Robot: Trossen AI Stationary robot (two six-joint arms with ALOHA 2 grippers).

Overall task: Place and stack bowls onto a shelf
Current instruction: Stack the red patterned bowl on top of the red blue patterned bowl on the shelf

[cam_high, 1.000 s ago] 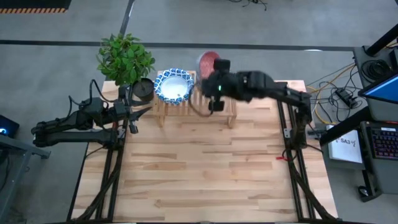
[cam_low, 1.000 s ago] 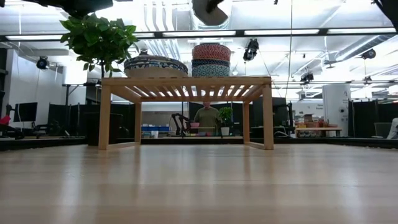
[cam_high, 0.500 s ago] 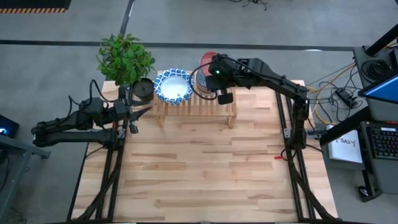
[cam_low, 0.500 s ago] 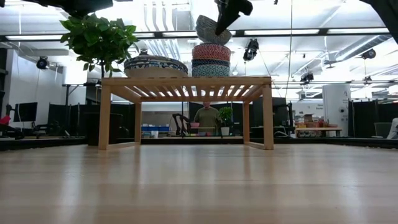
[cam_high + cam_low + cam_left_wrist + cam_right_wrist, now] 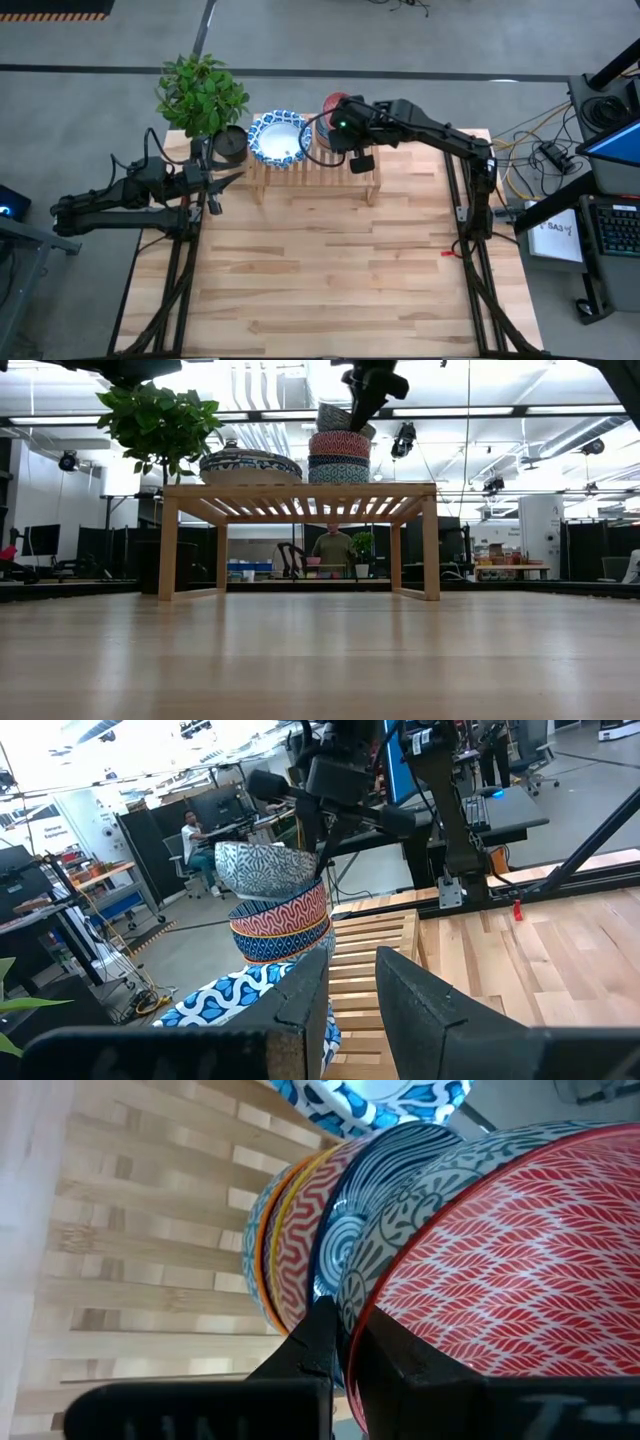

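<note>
A grey-patterned small bowl with a red inside [image 5: 340, 417] sits tilted on top of the stack of small bowls [image 5: 339, 457] at the right of the shelf [image 5: 300, 490]. My right gripper [image 5: 345, 1330] is shut on it from above. In the left wrist view the tilted bowl [image 5: 262, 870] shows above the stack [image 5: 283, 925]. The wide white-and-blue bowls [image 5: 279, 138] stand stacked on the shelf's left part. My left gripper [image 5: 232, 179] waits mostly shut at the table's left, beside the shelf. My right gripper pinches the grey-and-red bowl's rim [image 5: 362, 1315], one finger on the red inside [image 5: 400, 1365] and one on the patterned outside [image 5: 318, 1345]. The fingers come from above, slanting down. The bowl is tilted, its underside in the top bowl of the stack [image 5: 290, 905].
A dark pot with a green plant [image 5: 203, 95] stands at the shelf's left end, close to my left gripper. The near part of the plank tabletop [image 5: 330, 270] is bare wood. Beyond the table, a person [image 5: 332, 548] sits in the room.
My right gripper has carried the grey-and-red bowl from high over the shelf's near side toward the far edge and down onto the stack of small bowls. The bowl has come down from well above the stack and now rests tilted on it.
</note>
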